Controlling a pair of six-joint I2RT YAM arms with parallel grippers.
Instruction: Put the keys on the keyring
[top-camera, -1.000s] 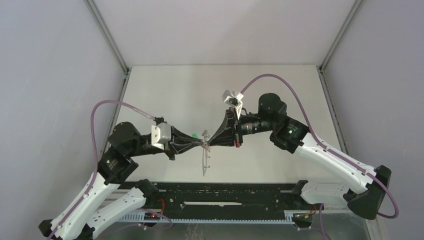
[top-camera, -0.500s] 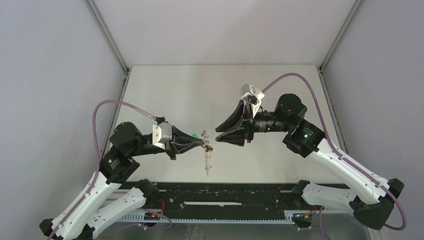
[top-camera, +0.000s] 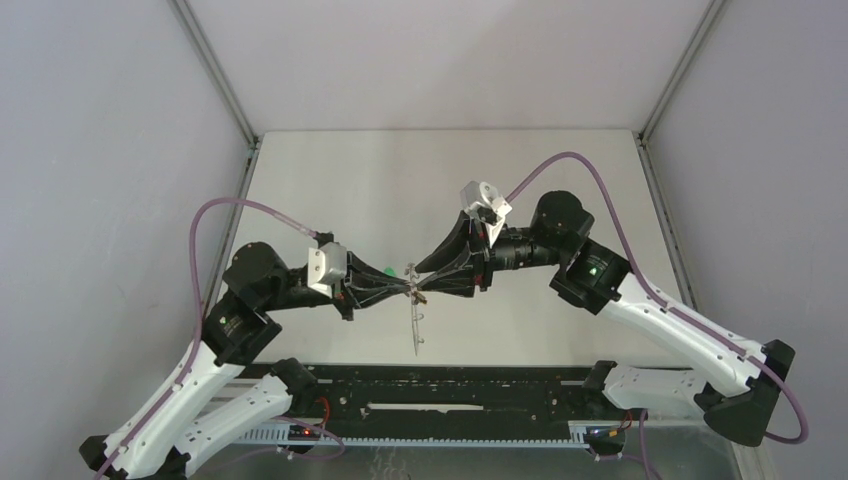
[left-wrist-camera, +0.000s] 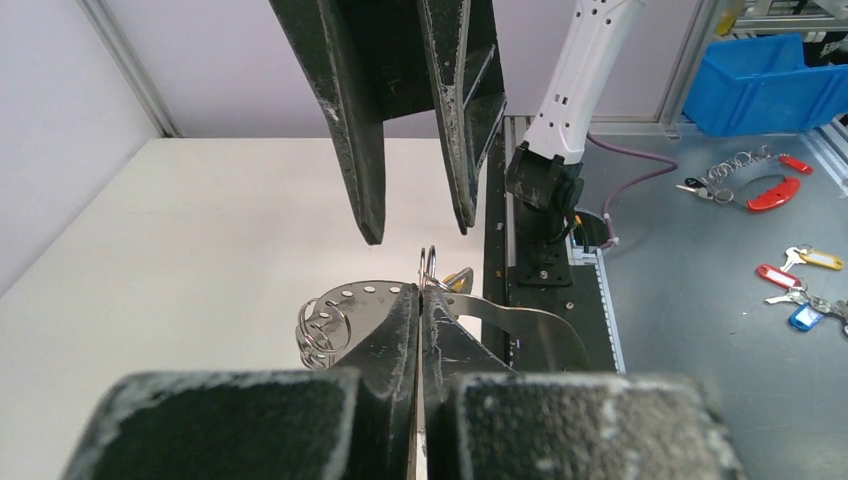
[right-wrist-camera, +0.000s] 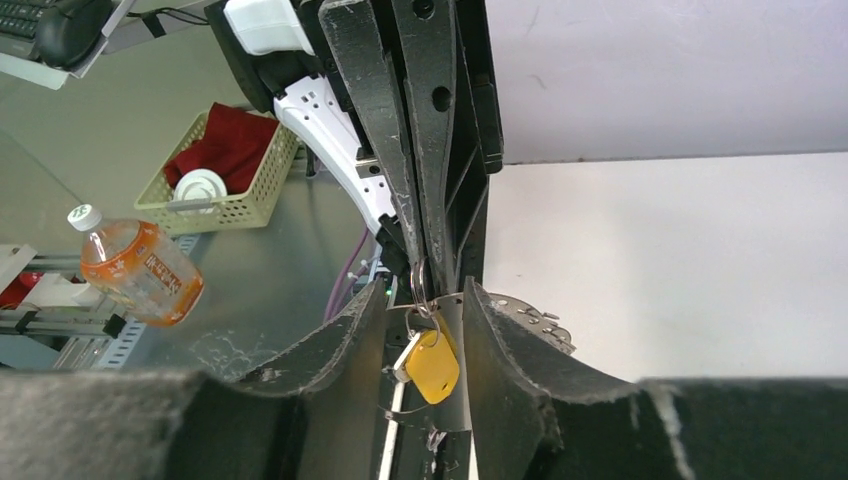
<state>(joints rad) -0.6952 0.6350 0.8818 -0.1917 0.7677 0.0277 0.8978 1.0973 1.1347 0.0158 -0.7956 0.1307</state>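
My left gripper is shut on the rim of the grey keyring, which hangs edge-on above the table. From the left wrist the keyring shows as a flat plate with small loops on its left rim. A yellow-headed key dangles from a small ring on the plate, between the pads of my right gripper, which is open and meets the left gripper tip to tip. A green key head peeks out behind the left fingers.
A black rail runs along the near table edge. Beyond the table lie a blue bin, loose key bunches, a basket and a bottle. Grey walls close in both sides.
The right gripper opened and drew back to the right, leaving the yellow key hanging on the keyring, then returned with open jaws around the key. The left gripper stayed shut on the keyring.
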